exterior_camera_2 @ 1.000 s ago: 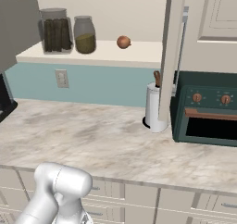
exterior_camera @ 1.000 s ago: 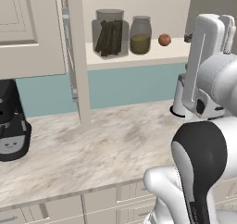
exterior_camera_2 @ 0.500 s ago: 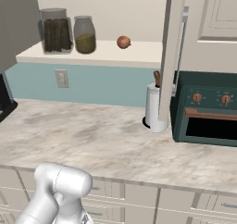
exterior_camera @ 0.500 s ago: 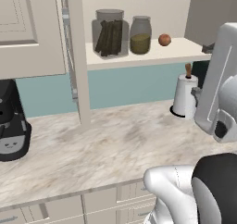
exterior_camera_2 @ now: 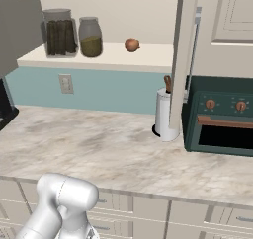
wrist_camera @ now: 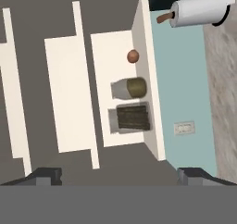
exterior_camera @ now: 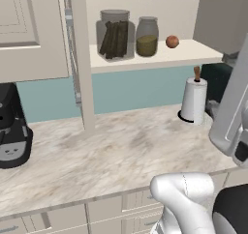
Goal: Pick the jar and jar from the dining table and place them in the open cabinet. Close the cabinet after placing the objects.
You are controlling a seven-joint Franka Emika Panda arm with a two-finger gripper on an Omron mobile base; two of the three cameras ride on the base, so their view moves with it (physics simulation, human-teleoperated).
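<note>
The large jar (exterior_camera: 114, 33) of brown sticks and the small jar (exterior_camera: 147, 36) of green contents stand side by side on the cabinet (exterior_camera: 160, 58) shelf, an orange ball (exterior_camera: 172, 41) nearby. The gripper (wrist_camera: 120, 176), empty, fingertips spread wide, looks at both from well apart.

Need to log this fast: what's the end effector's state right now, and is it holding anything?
End effector: open, holding nothing; both jars sit on the cabinet shelf.

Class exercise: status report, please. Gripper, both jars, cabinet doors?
Gripper open, empty. Large clear glass jar of brown sticks and small olive-filled jar both on cream shelf. Beige panelled cabinet doors open.
</note>
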